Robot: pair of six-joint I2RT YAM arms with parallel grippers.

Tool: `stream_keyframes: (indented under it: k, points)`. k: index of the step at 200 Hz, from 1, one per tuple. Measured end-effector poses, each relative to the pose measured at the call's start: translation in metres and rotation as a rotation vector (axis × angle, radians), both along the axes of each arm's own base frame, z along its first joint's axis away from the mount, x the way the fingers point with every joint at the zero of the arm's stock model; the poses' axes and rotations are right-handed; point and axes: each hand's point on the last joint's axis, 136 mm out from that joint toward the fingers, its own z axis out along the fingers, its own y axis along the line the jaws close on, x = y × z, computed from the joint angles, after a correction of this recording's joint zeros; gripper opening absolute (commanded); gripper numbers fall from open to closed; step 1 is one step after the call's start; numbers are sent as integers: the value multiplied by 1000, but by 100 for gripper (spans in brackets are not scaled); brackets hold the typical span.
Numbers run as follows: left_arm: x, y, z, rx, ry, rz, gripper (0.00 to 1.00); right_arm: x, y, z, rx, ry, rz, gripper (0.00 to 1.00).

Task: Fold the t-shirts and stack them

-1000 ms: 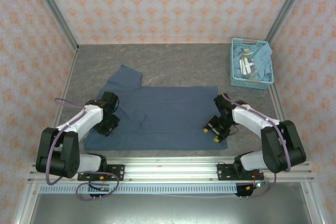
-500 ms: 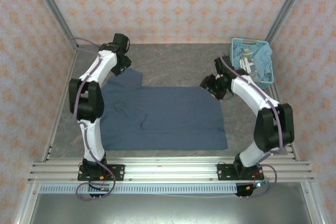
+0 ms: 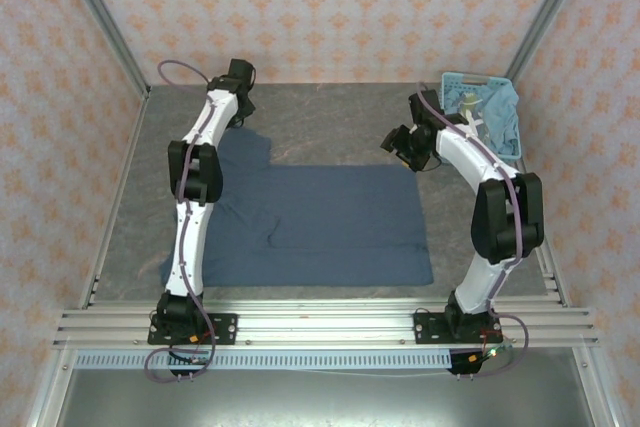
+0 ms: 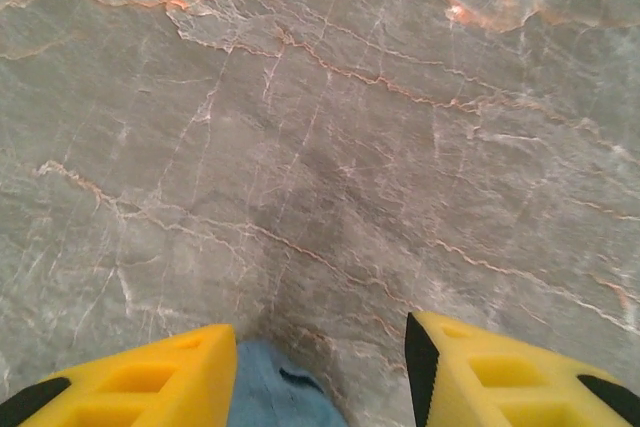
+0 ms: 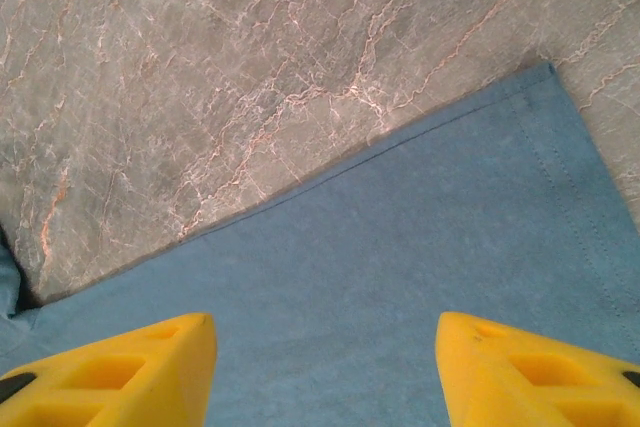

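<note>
Could close on bare counter (image 3: 330, 112) instead of cloth, with the left pincer (image 4: 320, 335) open at the very tip of the sleeve (image 3: 242, 144) and only a scrap of blue between its fingers (image 4: 150, 377). Could also drag wrinkles into the slate-blue t-shirt (image 3: 330, 227), lying flat mid-counter, through an uneven lift. Left arm stretched long toward the far left; right arm bent, with the right pincer (image 5: 322, 325) open above the shirt's far right corner, holding nothing.

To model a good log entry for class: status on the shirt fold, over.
Left gripper open by far sleeve. Right gripper open over shirt corner. Shirt flat, near side folded in. Basket off to the side.
</note>
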Motion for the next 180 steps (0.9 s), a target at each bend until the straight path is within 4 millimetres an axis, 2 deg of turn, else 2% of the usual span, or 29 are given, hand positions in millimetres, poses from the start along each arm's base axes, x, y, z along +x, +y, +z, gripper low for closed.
stream_keyframes:
  k: [36, 53, 115, 145, 180]
  points:
    - [-10, 1, -21, 4, 69, 2, 48, 0, -1, -7, -4, 18, -4, 60]
    - [-13, 1, -21, 4, 81, 12, 45, 1, -3, -12, -6, 29, -8, 59]
    - [-22, -2, -24, -23, 121, 29, 0, 11, -9, -23, -40, 51, -40, 58]
    - [-26, -5, -22, -23, 126, 36, 0, 19, -26, -28, -133, 65, -103, 58]
    - [-44, -9, -13, -33, 159, 29, 0, 26, -46, -49, -247, 108, -172, 56]
